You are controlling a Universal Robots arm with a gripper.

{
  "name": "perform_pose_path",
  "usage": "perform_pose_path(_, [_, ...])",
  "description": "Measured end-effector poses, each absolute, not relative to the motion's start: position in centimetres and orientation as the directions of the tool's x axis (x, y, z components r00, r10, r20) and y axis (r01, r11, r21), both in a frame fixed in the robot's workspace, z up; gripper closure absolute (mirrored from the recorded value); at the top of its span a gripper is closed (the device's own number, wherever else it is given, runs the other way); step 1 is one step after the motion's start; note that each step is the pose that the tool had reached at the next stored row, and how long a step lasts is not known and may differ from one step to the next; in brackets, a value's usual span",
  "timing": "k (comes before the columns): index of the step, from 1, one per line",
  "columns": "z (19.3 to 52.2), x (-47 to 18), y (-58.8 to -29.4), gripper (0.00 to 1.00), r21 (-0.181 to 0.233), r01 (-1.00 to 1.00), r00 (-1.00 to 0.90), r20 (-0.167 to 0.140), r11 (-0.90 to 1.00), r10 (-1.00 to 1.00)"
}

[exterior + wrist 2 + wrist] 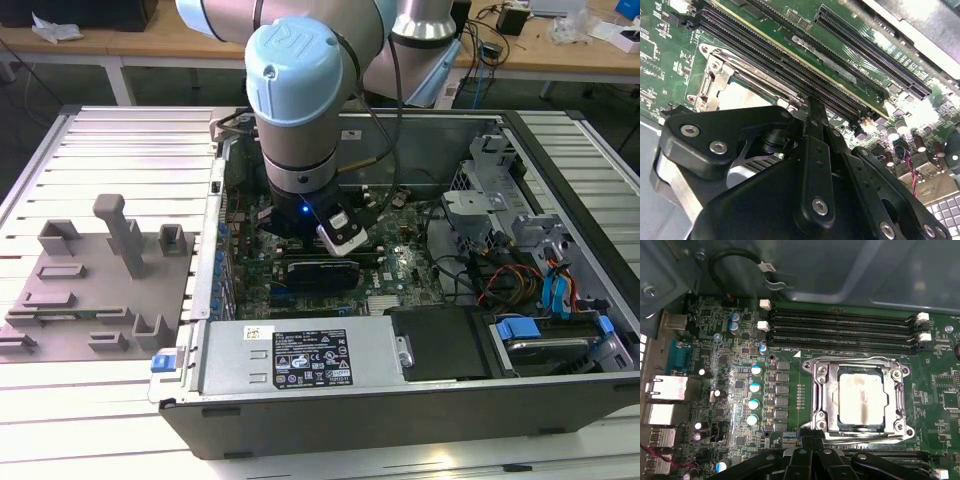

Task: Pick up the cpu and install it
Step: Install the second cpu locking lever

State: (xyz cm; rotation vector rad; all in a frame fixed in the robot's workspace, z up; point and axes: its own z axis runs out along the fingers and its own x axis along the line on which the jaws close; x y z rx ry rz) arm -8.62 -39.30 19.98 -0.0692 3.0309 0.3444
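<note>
While cpu (860, 399) sits in socket (822, 390), gripper (812, 437) just beside

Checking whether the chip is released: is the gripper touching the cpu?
Cannot tell. In the first wrist view the cpu lies inside the socket frame, while the gripper sits at the frame's edge, its tips hidden.

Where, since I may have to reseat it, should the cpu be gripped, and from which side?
Probably by two opposite edges of the cpu, coming straight down from above. It lies flat, top up, inside the socket's metal frame, which rings it closely, so a sideways approach looks blocked.
</note>
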Motion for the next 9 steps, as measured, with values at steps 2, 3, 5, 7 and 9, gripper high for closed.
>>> perform_pose_path(2, [19.84, -8.62, -39.29, 0.89, 0.226, -0.055, -0.995, -0.096, 0.972, -0.034])
perform_pose_path(3, [19.78, -8.61, -39.28, 0.89, 0.228, -0.055, -0.995, -0.096, 0.972, -0.034])
perform_pose_path(5, [19.70, -8.62, -39.29, 0.89, 0.229, -0.055, -0.995, -0.096, 0.972, -0.034])
perform_pose_path(7, [19.64, -8.62, -39.29, 0.89, 0.229, -0.055, -0.995, -0.096, 0.972, -0.034])
perform_pose_path(9, [19.57, -8.62, -39.29, 0.89, 0.230, -0.055, -0.995, -0.096, 0.972, -0.034])
